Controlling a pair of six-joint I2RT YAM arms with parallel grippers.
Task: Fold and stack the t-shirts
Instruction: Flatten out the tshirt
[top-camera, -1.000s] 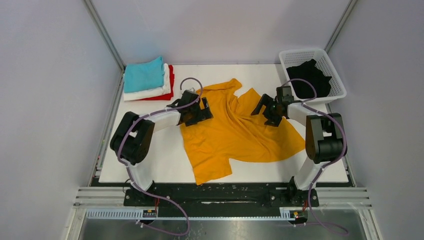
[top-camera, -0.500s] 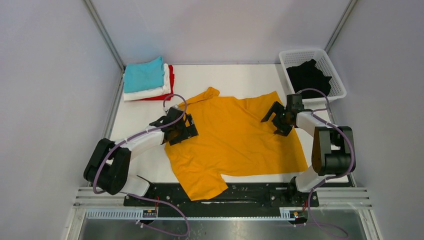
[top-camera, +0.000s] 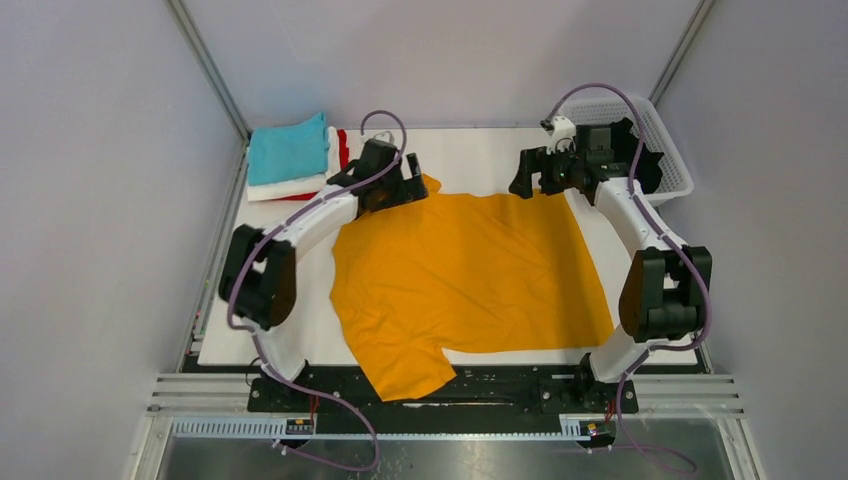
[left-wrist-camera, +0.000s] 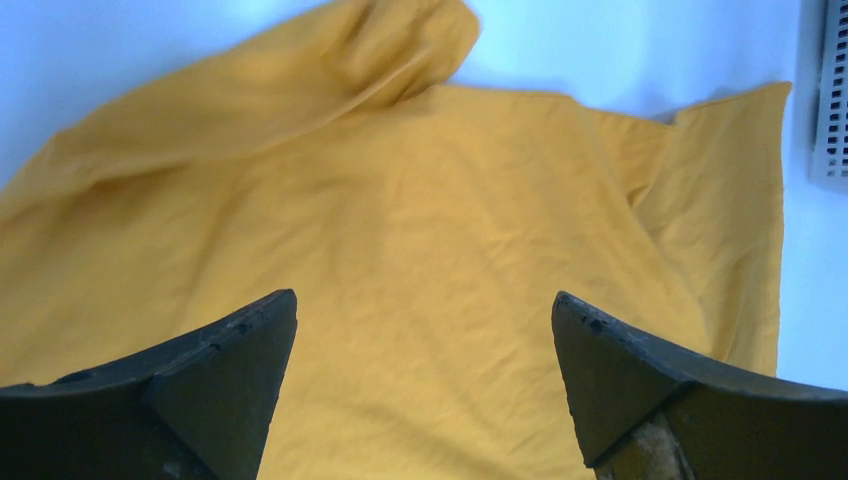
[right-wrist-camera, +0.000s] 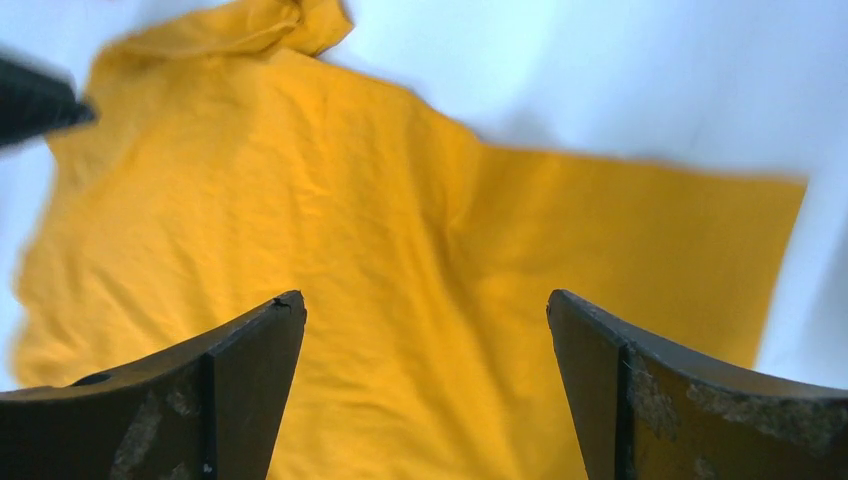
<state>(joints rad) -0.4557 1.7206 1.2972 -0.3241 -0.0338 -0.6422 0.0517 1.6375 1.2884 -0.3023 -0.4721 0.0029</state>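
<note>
The mustard-orange t-shirt (top-camera: 465, 270) lies spread flat across the middle of the table; it also fills the left wrist view (left-wrist-camera: 400, 230) and the right wrist view (right-wrist-camera: 400, 230). My left gripper (top-camera: 408, 185) is open and empty at the shirt's far left corner, above its bunched sleeve (top-camera: 428, 186). My right gripper (top-camera: 528, 180) is open and empty above the shirt's far right corner. A folded stack sits at the far left, with the teal shirt (top-camera: 288, 150) on top, then the white one (top-camera: 300, 184), then the red one (top-camera: 343, 150). The black shirt (top-camera: 625, 140) lies in the basket.
The white lattice basket (top-camera: 668, 150) stands at the far right corner; its edge shows in the left wrist view (left-wrist-camera: 830, 90). The orange shirt's near sleeve (top-camera: 405, 372) hangs over the table's front edge. Grey enclosure walls surround the table.
Both grippers moved up to the far edge of the table. The shirt went from crumpled to spread flat.
</note>
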